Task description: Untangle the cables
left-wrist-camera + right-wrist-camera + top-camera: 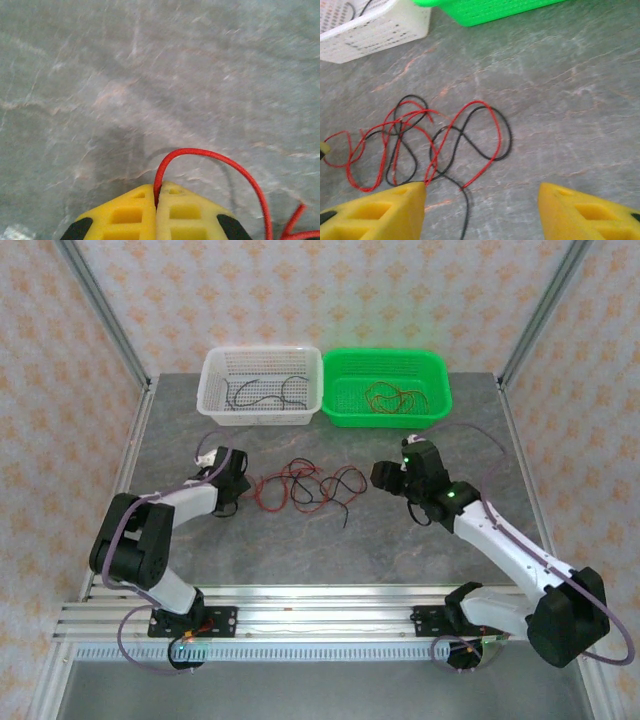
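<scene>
Looking down on a grey marbled tabletop (pixel 350 550), with the cables (pixel 305 485) lying as a loose red-and-black tangle pretty much dead centre of the top view, between the two arms. Not sorted out yet: red loops crossing over black ones, plus a black tail trailing off toward the lower right of the pile.

Left claw (pixel 232 485) down at the left edge of that tangle. Over in the left wrist view, same left claw (pixel 156 195) at bottom centre, squeezed together on a red strand (pixel 215 160), yellow fingertips (pixel 130 215) pressed flush, the strand popping out of the seam, arcing up and curving down into the lower right corner.

Right claw (pixel 390 475) a bit right of the tangle in the top view, near it but apart from it. In the right wrist view, right claw (pixel 482 187) spread wide apart and gripping nothing, one yellow tip in each lower corner, cables (pixel 435 145) sprawled across left-centre of the frame. Left-hand tip right next to a red loop; can't tell about actual contact.

Up top of the overhead shot: white basket (pixel 260 418) left of centre holding a few black strands (pixel 265 392), green basket (pixel 385 420) just beside it on the right holding a small bunch of orange-red strands (pixel 390 395). Both baskets peeking into the top of the right wrist view as well.
</scene>
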Motion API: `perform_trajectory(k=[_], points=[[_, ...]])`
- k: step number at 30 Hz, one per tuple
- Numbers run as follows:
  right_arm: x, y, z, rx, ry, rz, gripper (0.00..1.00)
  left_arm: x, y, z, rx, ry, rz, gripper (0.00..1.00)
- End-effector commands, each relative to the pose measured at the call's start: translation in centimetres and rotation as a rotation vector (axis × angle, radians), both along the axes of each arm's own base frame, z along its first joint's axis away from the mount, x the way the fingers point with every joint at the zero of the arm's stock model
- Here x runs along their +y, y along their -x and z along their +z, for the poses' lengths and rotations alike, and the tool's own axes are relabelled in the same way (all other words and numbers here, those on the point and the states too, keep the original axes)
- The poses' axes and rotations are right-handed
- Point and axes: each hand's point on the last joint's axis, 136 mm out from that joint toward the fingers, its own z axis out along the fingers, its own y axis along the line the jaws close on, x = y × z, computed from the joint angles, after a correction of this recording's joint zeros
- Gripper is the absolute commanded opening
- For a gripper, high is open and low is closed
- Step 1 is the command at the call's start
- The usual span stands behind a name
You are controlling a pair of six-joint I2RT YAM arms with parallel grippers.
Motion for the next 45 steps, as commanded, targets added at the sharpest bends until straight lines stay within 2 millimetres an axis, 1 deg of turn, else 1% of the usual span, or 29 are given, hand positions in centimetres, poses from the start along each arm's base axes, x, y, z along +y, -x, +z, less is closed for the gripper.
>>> perform_trajectory(k=[1,5,6,8,10,13,19,22,25,28,30,33,38,41,45], points=[[2.3,-0.2,1.0,-0.025,-0.079,0.028,0.60,-0.2,-1.7,3.5,-0.105,0.006,-0.012,0.00],[4.6,-0.1,1.2,-0.026,-0.124,0.075,0.60,-0.3,-1.6,6.0,-0.146,0.013,-0.023,0.00],[5.2,0.0,1.6,-0.032,-0.142,0.090,0.60,-0.4,-1.5,6.8,-0.160,0.016,-0.027,0.00],[6.3,0.0,1.0,-0.013,-0.167,0.113,0.60,-0.5,-1.4,8.3,-0.184,0.022,-0.038,0.00],[7.5,0.1,1.1,-0.006,-0.203,0.139,0.60,-0.7,-1.2,9.7,-0.201,0.032,-0.055,0.00],[9.9,0.4,1.2,0.006,-0.275,0.200,0.60,-1.3,-1.1,11.9,-0.222,0.054,-0.091,0.00],[15.6,1.5,2.2,0.016,-0.445,0.360,0.59,-3.6,-0.4,16.2,-0.270,0.092,-0.175,0.00],[18.1,1.6,2.4,0.016,-0.499,0.421,0.59,-4.9,-0.1,18.5,-0.300,0.094,-0.215,0.00],[20.4,1.1,2.1,0.031,-0.521,0.460,0.58,-6.3,0.3,20.8,-0.323,0.087,-0.255,0.00],[21.3,-0.4,2.0,0.030,-0.521,0.431,0.57,-7.2,0.7,22.6,-0.349,0.084,-0.278,0.00],[21.5,-1.6,1.9,0.038,-0.514,0.381,0.57,-7.5,0.9,23.2,-0.360,0.083,-0.285,0.00],[21.5,-3.3,1.7,0.072,-0.547,0.283,0.57,-7.4,1.1,23.4,-0.361,0.076,-0.281,0.00],[21.1,-5.2,1.7,0.180,-0.783,0.154,0.56,-7.4,1.2,23.1,-0.358,0.073,-0.282,0.00],[22.3,-5.9,1.9,0.267,-0.895,0.170,0.56,-7.5,1.2,23.2,-0.365,0.076,-0.286,0.00],[24.5,-6.3,1.7,0.374,-0.963,0.207,0.58,-7.5,1.3,23.7,-0.373,0.074,-0.289,0.00]])
